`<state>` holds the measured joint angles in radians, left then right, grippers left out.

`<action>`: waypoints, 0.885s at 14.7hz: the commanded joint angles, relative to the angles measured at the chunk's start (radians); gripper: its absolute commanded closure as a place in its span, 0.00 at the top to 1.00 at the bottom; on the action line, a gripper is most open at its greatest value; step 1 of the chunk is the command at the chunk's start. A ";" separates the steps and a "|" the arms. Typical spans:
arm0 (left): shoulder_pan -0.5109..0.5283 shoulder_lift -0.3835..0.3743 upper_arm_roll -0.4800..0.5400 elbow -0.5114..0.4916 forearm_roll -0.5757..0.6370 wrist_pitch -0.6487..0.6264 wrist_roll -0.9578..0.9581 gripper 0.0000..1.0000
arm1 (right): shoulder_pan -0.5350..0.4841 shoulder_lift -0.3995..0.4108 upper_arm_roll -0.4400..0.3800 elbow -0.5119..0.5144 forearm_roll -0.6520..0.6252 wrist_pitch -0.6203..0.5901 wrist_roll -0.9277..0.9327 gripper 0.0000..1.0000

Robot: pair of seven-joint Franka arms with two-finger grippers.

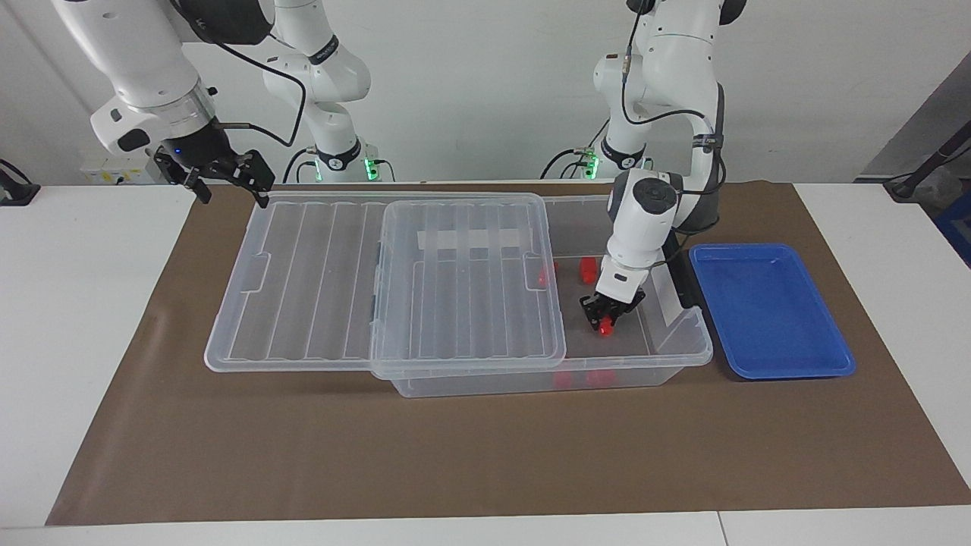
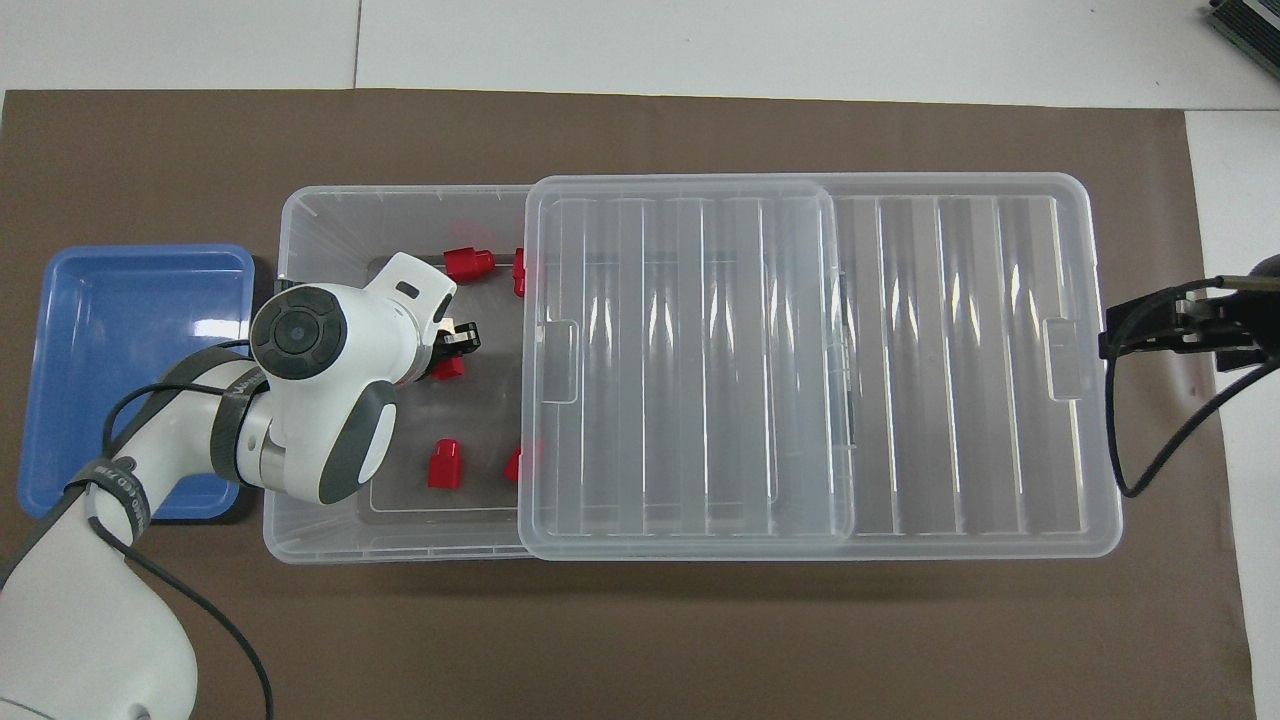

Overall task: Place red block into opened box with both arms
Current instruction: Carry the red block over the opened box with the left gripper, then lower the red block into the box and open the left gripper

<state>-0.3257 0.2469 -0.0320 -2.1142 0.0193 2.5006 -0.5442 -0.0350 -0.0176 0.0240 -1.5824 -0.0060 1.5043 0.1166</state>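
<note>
The box (image 1: 686,355) (image 2: 300,530) is a clear bin with its ribbed lid (image 1: 303,288) (image 2: 900,350) slid toward the right arm's end, so the end by the left arm is uncovered. My left gripper (image 1: 606,320) (image 2: 455,350) reaches down into that uncovered end, shut on a red block (image 1: 604,328) (image 2: 448,369) held low over the box floor. Several other red blocks lie in the box, among them one (image 1: 588,269) (image 2: 468,264) and another (image 2: 443,466). My right gripper (image 1: 233,193) (image 2: 1108,335) hangs open over the lid's end edge, holding nothing.
A shallow blue tray (image 1: 770,311) (image 2: 130,340) sits beside the box at the left arm's end of the table. Brown paper (image 1: 455,455) covers the table under everything. A black handle (image 1: 680,277) sits on the box's end wall beside the tray.
</note>
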 commanded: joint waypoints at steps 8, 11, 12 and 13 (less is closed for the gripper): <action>-0.004 -0.001 0.015 -0.023 0.031 0.012 0.023 1.00 | -0.008 -0.027 0.005 -0.031 0.001 0.008 0.008 1.00; -0.007 -0.020 0.015 -0.015 0.031 -0.037 0.023 1.00 | -0.010 -0.027 0.005 -0.036 0.001 0.011 0.011 1.00; -0.007 -0.034 0.015 -0.015 0.031 -0.048 0.023 1.00 | -0.010 -0.027 0.005 -0.037 0.001 0.011 0.017 1.00; -0.007 -0.044 0.015 -0.012 0.031 -0.067 0.021 1.00 | -0.010 -0.028 0.005 -0.041 0.001 0.013 0.020 1.00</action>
<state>-0.3255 0.2422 -0.0270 -2.1208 0.0281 2.4833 -0.5266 -0.0349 -0.0176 0.0240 -1.5866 -0.0060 1.5043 0.1166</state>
